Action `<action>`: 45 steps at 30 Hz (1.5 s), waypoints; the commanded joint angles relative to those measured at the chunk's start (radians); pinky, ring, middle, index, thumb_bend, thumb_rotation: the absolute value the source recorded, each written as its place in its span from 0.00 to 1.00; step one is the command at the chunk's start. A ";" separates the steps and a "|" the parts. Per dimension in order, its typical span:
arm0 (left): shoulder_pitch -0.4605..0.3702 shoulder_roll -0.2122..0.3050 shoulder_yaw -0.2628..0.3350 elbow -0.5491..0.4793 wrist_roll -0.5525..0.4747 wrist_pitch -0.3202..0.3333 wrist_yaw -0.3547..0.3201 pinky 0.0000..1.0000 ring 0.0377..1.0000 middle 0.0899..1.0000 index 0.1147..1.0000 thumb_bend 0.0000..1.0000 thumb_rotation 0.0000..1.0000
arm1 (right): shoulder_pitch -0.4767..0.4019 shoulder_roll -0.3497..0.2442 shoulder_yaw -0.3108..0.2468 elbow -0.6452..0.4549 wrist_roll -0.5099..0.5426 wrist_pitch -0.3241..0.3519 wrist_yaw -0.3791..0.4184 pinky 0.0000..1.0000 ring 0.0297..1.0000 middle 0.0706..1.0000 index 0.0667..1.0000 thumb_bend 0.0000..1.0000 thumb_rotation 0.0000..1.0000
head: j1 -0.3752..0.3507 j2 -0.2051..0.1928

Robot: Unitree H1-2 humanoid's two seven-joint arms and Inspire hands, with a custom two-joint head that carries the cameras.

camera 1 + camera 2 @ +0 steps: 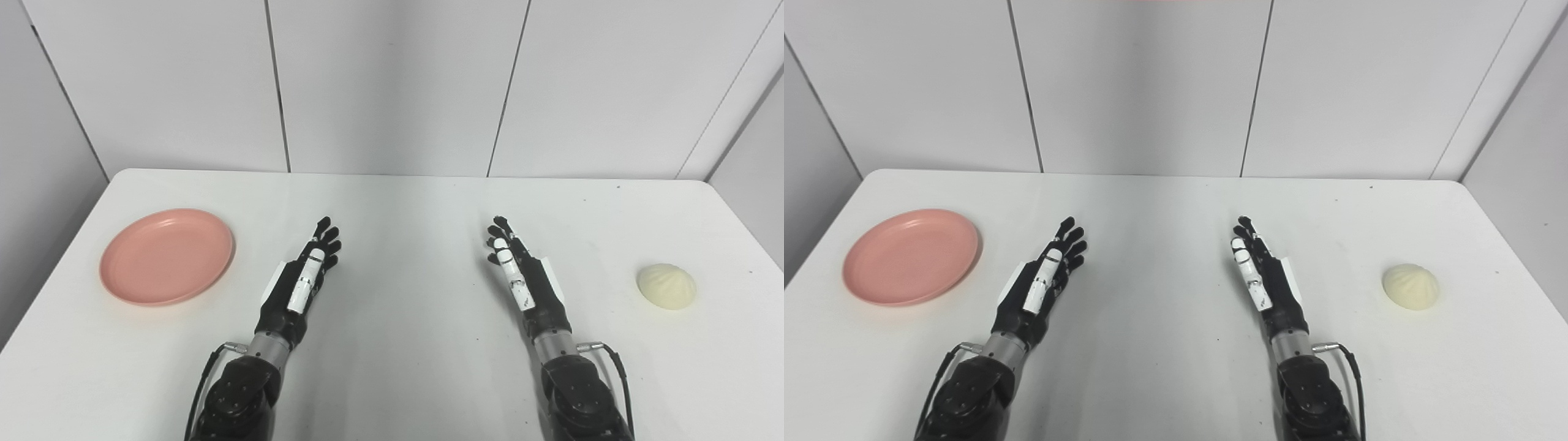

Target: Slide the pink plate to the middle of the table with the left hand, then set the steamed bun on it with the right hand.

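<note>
Both the left hand [306, 269] and right hand [517, 269] rest released, fingers extended, empty over the white table [404, 202], and the round pink plastic plate [166, 255] at far left and the pale pleated steamed bun [666, 285] at far right lie untouched.

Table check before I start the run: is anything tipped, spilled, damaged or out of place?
Nothing stands out. The pink plate lies flat and empty at the table's left side; the steamed bun sits whole at the right. The left robot hand and right robot hand are open between them, holding nothing.

Bright, even overhead light | faint sheen on white table [392, 202] | soft, short shadows | sharp focus, slight edge distortion
</note>
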 commanded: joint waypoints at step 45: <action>-0.083 -0.079 0.004 0.120 0.059 -0.057 0.106 0.97 0.97 0.97 0.98 0.37 1.00 | -0.018 -0.046 -0.028 0.138 0.104 -0.094 0.085 0.94 0.94 0.95 0.97 0.16 1.00 | 0.194 -0.076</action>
